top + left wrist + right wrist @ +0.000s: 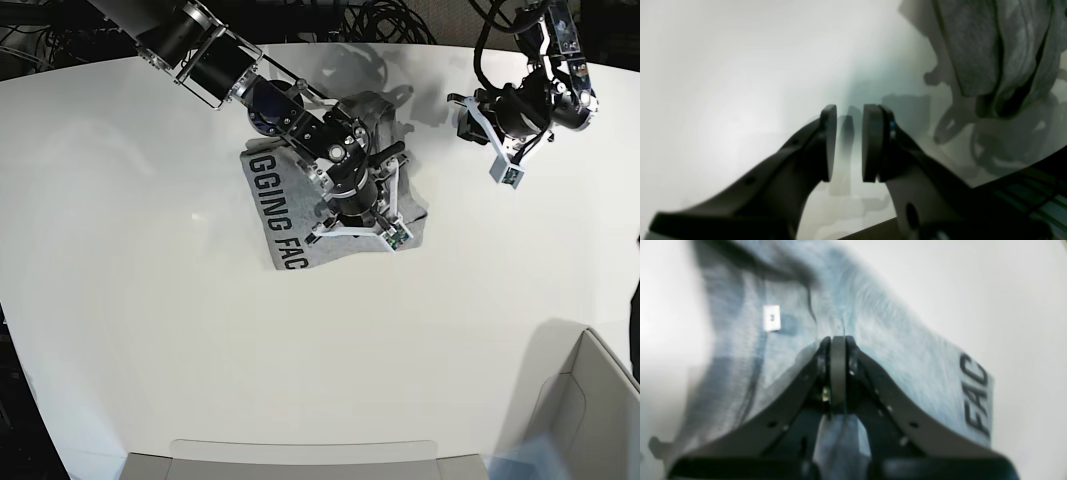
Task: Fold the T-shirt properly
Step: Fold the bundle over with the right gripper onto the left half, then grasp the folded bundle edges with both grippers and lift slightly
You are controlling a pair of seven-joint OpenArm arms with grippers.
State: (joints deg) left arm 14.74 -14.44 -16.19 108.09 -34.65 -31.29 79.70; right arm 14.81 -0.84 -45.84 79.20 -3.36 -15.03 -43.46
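One shirt (300,215), bunched, lies at upper centre of the base view on the table (150,350). Two grippers: the right gripper (358,232) sits on it, jaws pinched shut on a fold. Farther, at upper right, the left gripper (490,140) hangs part-open and empty, shirt well apart.

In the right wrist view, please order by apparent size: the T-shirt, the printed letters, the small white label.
1. T-shirt
2. Printed letters
3. White label
The blur does not make this order unsure.
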